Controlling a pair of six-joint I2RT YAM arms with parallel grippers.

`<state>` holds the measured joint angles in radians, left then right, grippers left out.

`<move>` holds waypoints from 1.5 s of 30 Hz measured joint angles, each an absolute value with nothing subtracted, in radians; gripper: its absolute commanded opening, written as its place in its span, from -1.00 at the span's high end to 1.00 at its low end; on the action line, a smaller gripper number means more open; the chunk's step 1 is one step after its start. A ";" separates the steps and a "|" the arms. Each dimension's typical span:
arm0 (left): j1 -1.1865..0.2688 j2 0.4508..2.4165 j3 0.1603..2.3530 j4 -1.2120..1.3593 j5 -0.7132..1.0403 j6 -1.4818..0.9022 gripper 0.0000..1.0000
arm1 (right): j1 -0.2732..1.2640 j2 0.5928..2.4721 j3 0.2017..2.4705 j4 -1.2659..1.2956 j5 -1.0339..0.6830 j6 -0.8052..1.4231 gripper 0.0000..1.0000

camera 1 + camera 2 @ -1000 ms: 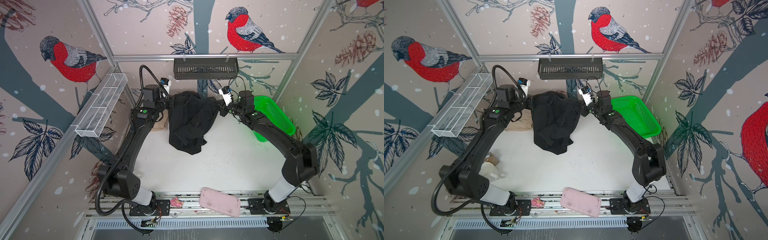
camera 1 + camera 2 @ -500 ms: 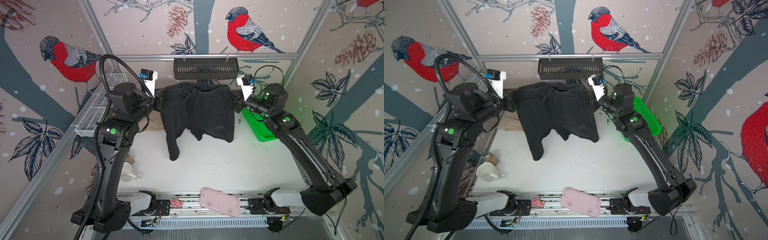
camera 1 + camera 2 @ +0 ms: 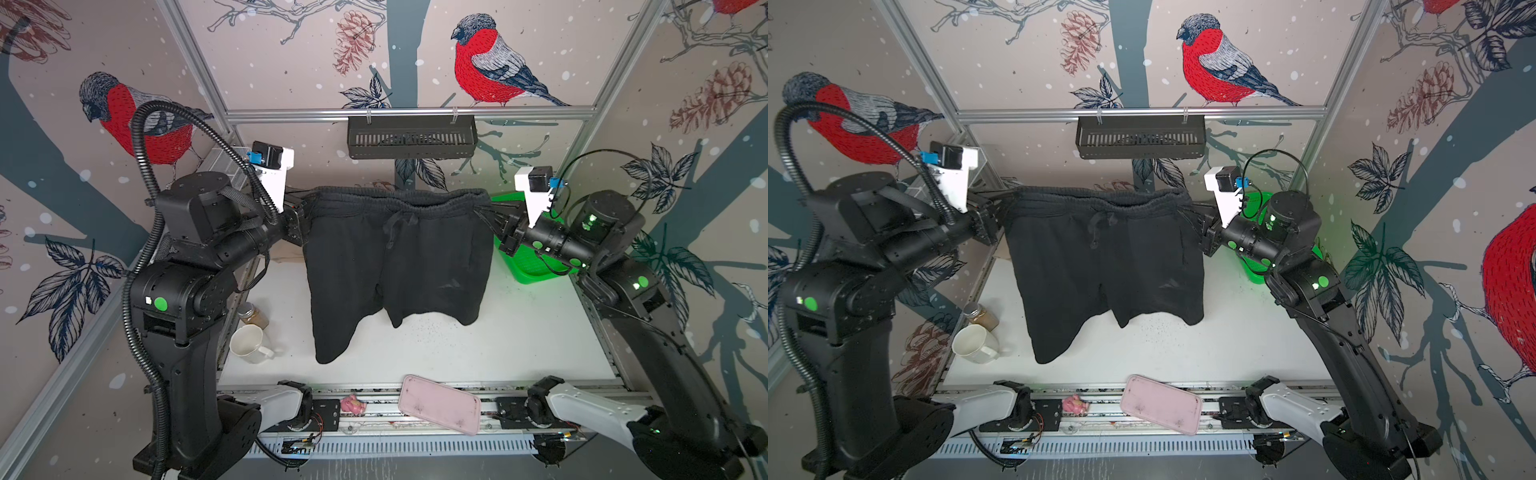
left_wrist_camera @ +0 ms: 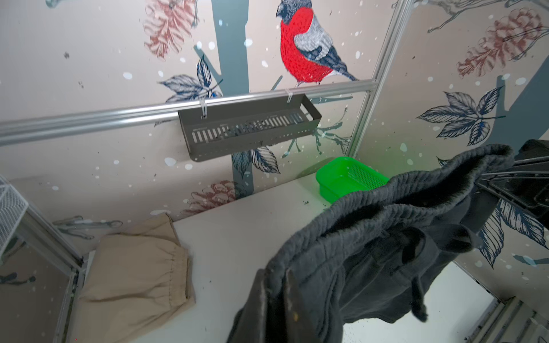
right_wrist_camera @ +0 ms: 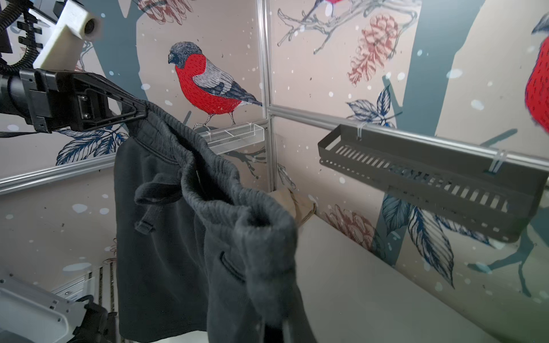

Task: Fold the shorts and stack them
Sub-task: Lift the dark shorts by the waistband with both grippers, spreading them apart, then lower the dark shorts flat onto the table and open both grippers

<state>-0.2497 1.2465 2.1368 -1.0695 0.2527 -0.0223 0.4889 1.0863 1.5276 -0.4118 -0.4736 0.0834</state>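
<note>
Black shorts (image 3: pixel 395 266) (waistband taut) between left gripper (image 5: pixel 139 110), right gripper (image 4: pixel 481 181)

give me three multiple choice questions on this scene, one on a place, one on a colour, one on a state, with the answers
1. Where do the beige shorts lie?
A in the green basket
B on the table, far left corner
C on the black wall shelf

2. What colour are the shorts lifted off the table?
A beige
B green
C black

3. How are the black shorts held?
A hanging by the waistband between the left gripper and the right gripper
B folded flat on the table
C bunched in one gripper

Answers:
1 B, the left wrist view shows them lying by the wall corner.
2 C, both top views show black cloth hanging.
3 A, each gripper is shut on one end of the waistband.
</note>
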 measured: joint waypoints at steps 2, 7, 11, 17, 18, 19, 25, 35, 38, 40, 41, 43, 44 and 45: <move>-0.250 1.254 2.082 -1.073 0.215 -0.029 1.00 | 0.482 1.101 1.504 -0.419 -0.458 0.091 0.98; -0.250 1.293 1.830 -0.969 0.101 -0.052 1.00 | 0.409 1.232 1.420 -0.357 -0.451 0.096 0.98; -0.235 1.384 1.639 -0.781 0.051 -0.056 1.00 | 0.356 1.426 1.360 -0.260 -0.459 0.073 0.98; -0.219 1.610 1.531 -0.478 -0.043 -0.044 1.00 | 0.333 1.768 1.428 -0.086 -0.471 0.025 0.98; -0.217 1.649 1.524 -0.428 -0.070 -0.041 1.00 | 0.333 1.824 1.452 -0.061 -0.471 0.023 0.98; -0.214 1.683 1.524 -0.390 -0.092 -0.033 1.00 | 0.333 1.872 1.475 -0.038 -0.472 0.021 0.98; -0.188 1.904 1.598 -0.240 -0.206 0.009 1.00 | 0.333 2.101 1.615 0.078 -0.495 -0.001 0.63; -0.178 1.983 1.772 -0.234 -0.261 0.017 -0.95 | 0.326 2.315 1.974 0.076 -0.516 0.022 -0.62; -0.197 1.952 1.797 -0.311 -0.262 -0.015 -0.95 | 0.326 2.283 1.975 0.022 -0.500 0.051 -0.63; -0.214 1.914 1.800 -0.396 -0.252 -0.065 -0.95 | 0.327 2.215 1.906 -0.043 -0.462 0.061 -0.65; -0.222 1.880 1.773 -0.422 -0.222 -0.092 -0.95 | 0.329 2.160 1.842 -0.078 -0.435 0.081 -0.68; -0.241 1.787 1.659 -0.450 -0.149 -0.137 -0.95 | 0.333 2.031 1.679 -0.126 -0.376 0.109 -0.69; -0.254 1.725 1.565 -0.455 -0.106 -0.159 -0.95 | 0.334 1.953 1.580 -0.149 -0.347 0.117 -0.69; -0.270 1.664 1.468 -0.467 -0.058 -0.180 -0.95 | 0.335 1.870 1.472 -0.170 -0.321 0.138 -0.69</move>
<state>-0.2695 1.6642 1.4677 -0.4667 -0.0578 -0.1799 0.3347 1.8698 1.4723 -0.1699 -0.3214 0.1383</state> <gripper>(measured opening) 0.975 0.848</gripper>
